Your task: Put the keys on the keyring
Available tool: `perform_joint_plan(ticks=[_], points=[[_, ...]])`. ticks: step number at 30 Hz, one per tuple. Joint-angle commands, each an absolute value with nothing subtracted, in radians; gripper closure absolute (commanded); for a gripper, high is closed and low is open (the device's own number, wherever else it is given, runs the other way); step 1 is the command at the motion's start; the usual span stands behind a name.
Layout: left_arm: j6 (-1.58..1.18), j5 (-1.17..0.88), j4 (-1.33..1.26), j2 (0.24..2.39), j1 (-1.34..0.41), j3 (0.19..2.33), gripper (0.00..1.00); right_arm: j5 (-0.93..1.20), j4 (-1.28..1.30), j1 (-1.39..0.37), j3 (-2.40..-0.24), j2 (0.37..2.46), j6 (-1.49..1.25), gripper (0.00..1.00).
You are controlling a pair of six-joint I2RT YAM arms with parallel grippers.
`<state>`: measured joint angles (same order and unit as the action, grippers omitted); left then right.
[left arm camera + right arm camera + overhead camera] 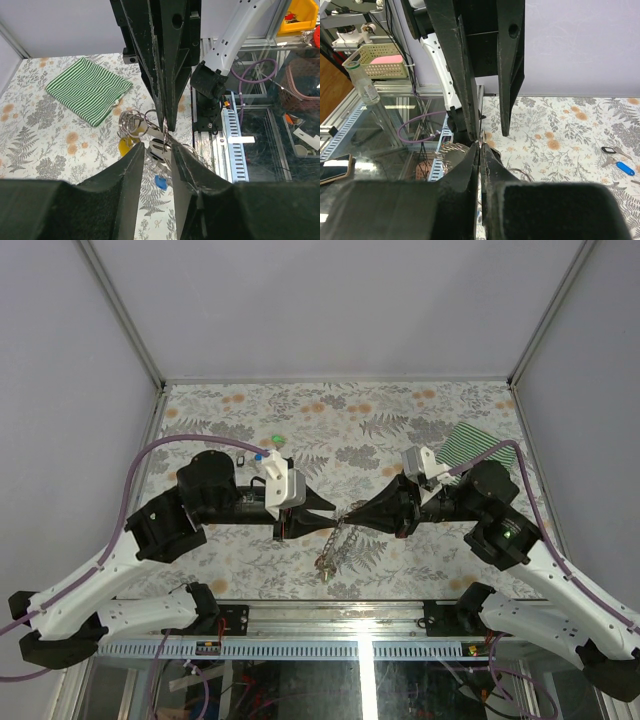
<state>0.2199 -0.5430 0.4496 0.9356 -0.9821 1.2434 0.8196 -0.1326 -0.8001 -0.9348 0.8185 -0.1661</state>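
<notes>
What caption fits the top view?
Left pincer and right pincer meet tip to tip over keys; cloth far right.

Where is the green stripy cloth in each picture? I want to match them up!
Top view: the cloth is at the far right, lying on the table top.
Left wrist view: the cloth is at the upper left, lying flat.
Right wrist view: it is not in this picture.
Shared landmark: the flowery table top shows in all three views.
</notes>
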Motion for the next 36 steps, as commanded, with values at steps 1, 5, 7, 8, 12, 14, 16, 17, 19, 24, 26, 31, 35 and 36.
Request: perform_joint_plan(ticks=[1, 5, 7, 8, 12, 14, 16, 17, 19, 24, 26, 31, 35, 36], points=[[0.232, -0.562, 0.420, 0.936, -0.989, 1.269, 0.71, 0.846, -0.207, -0.802, -1.008, 0.793, -0.176, 1.00], [0.236, -0.564, 0.420, 0.941, -0.988, 1.275, 0.76, 0.847, -0.207, -0.801, -1.007, 0.791, -0.174, 1.00], [0.239, -0.570, 0.420, 0.946, -0.989, 1.277, 0.81, 0.847, -0.207, -0.801, -1.007, 0.790, -0.173, 1.00], [0.241, -0.573, 0.420, 0.948, -0.988, 1.278, 0.84, 0.846, -0.207, -0.802, -1.006, 0.790, -0.173, 1.00], [0.245, -0.576, 0.420, 0.953, -0.989, 1.281, 0.94, 0.839, -0.203, -0.800, -1.006, 0.789, -0.171, 1.00], [0.245, -0.579, 0.420, 0.954, -0.988, 1.282, 1.00, 0.839, -0.201, -0.801, -1.006, 0.789, -0.171, 1.00], [0.244, -0.584, 0.420, 0.954, -0.988, 1.285, 1.00, 0.836, -0.201, -0.801, -1.006, 0.786, -0.173, 1.00], [0.244, -0.585, 0.420, 0.953, -0.989, 1.285, 1.00, 0.834, -0.201, -0.802, -1.005, 0.785, -0.172, 1.00], [0.244, -0.585, 0.422, 0.951, -0.988, 1.284, 1.00, 0.824, -0.205, -0.801, -1.004, 0.779, -0.175, 1.00], [0.240, -0.584, 0.421, 0.947, -0.988, 1.278, 1.00, 0.779, -0.246, -0.801, -0.988, 0.758, -0.203, 1.00], [0.238, -0.583, 0.418, 0.945, -0.988, 1.274, 1.00, 0.767, -0.270, -0.801, -0.981, 0.752, -0.219, 1.00], [0.234, -0.581, 0.404, 0.940, -0.989, 1.265, 1.00, 0.711, -0.325, -0.801, -0.962, 0.736, -0.259, 1.00], [0.229, -0.579, 0.395, 0.942, -0.988, 1.261, 1.00, 0.667, -0.370, -0.801, -0.946, 0.732, -0.296, 1.00], [0.229, -0.578, 0.394, 0.943, -0.990, 1.261, 1.00, 0.659, -0.382, -0.801, -0.943, 0.734, -0.307, 1.00]])
